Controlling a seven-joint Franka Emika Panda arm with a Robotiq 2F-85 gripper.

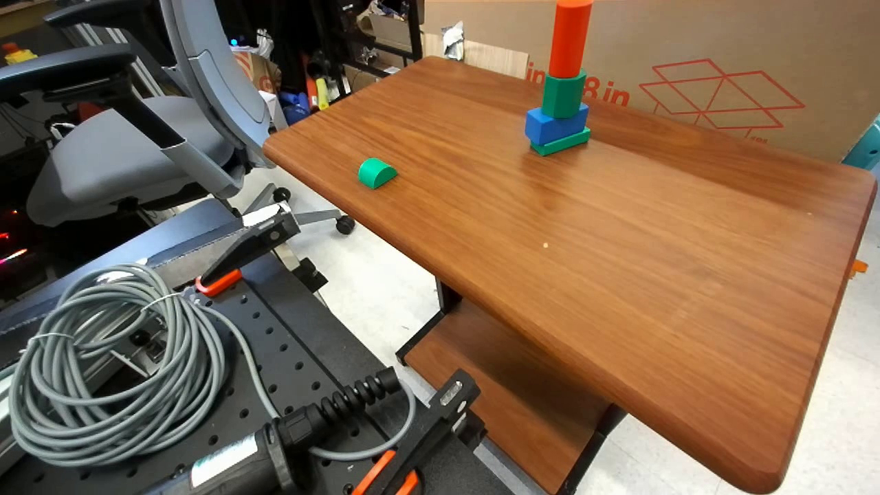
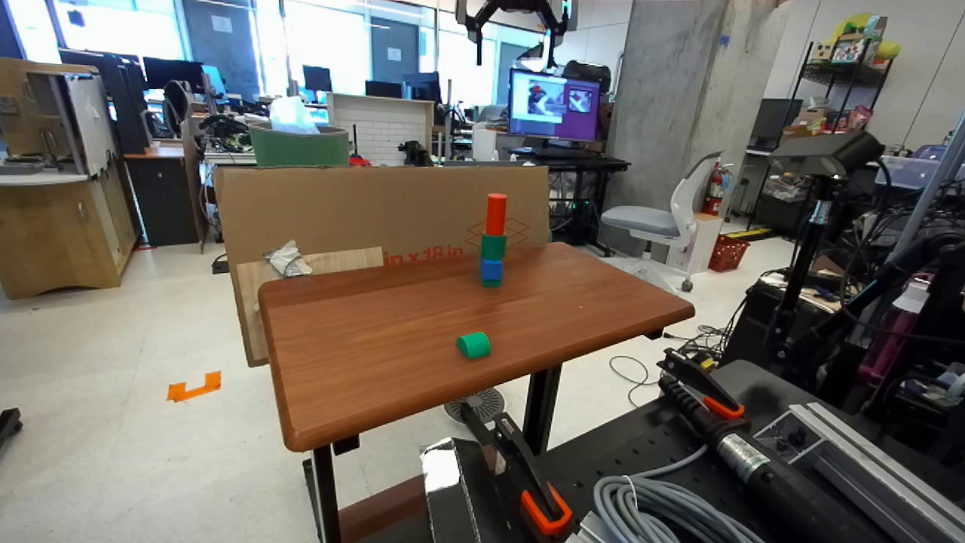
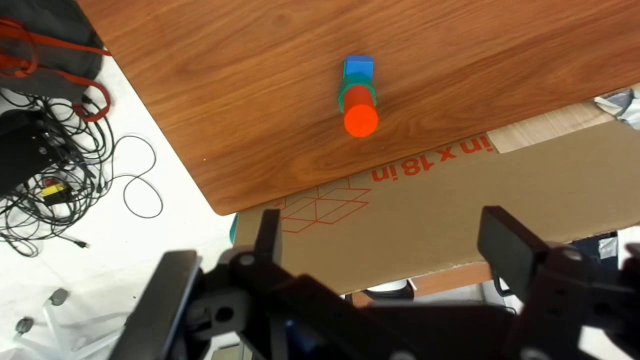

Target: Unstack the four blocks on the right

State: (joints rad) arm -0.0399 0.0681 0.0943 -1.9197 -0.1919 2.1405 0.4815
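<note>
A stack stands upright at the back of the wooden table. A red cylinder is on top, also seen in the wrist view. Under it is a green block, then a blue block, then a thin green block on the table. The stack also shows in an exterior view, with its red cylinder and blue block. My gripper is open, empty and high above the stack, apart from it. In the wrist view its fingers are wide apart.
A green half-round block lies near the table's front edge, also seen in an exterior view. A large cardboard sheet stands along the back edge. A black perforated cart with clamps and coiled cable stands in front.
</note>
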